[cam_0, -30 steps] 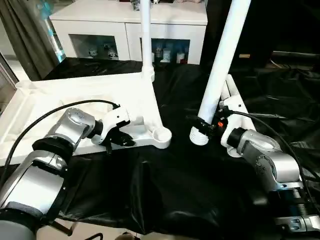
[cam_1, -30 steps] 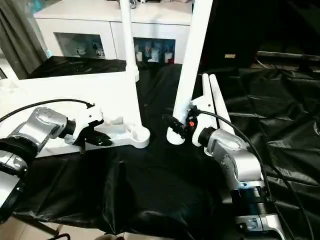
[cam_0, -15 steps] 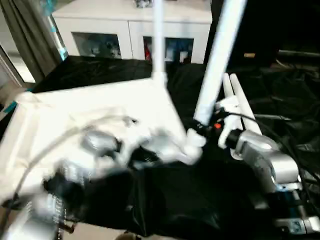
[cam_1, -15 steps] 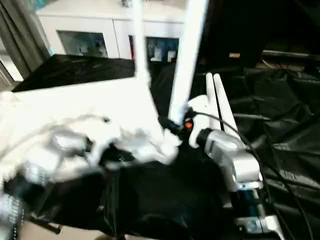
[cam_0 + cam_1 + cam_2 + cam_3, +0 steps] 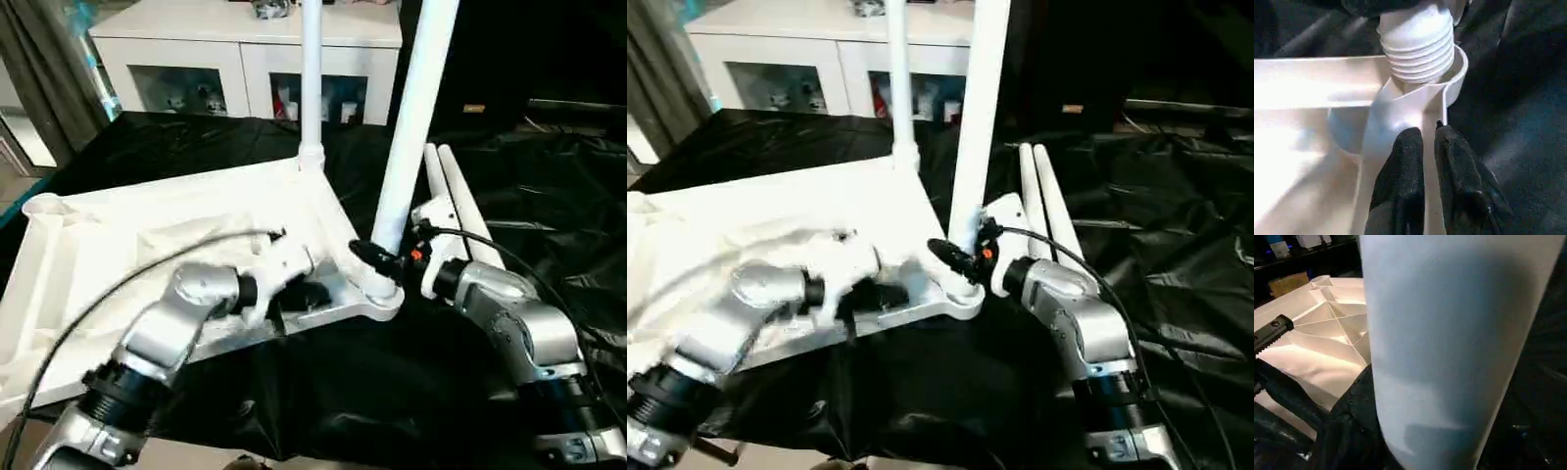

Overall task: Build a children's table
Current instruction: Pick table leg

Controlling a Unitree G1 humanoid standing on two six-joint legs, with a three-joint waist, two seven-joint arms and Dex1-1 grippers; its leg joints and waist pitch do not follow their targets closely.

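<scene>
Children's table top: upside down on black tabletop, at 9 o'clock.
Done: one leg upright in far corner.
Right tool: clamped on second leg, threaded end meeting near corner socket.
Left tool: nearly closed, pinching the rim.
Left: two legs lying at 3 o'clock.

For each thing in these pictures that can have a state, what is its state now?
Tabletop: upside down on the black cloth.
Far leg: upright in its corner socket.
Near leg: held by right hand, threaded end at the near socket.
Two spare legs: lying flat.
Left hand: nearly shut on the rim.
</scene>
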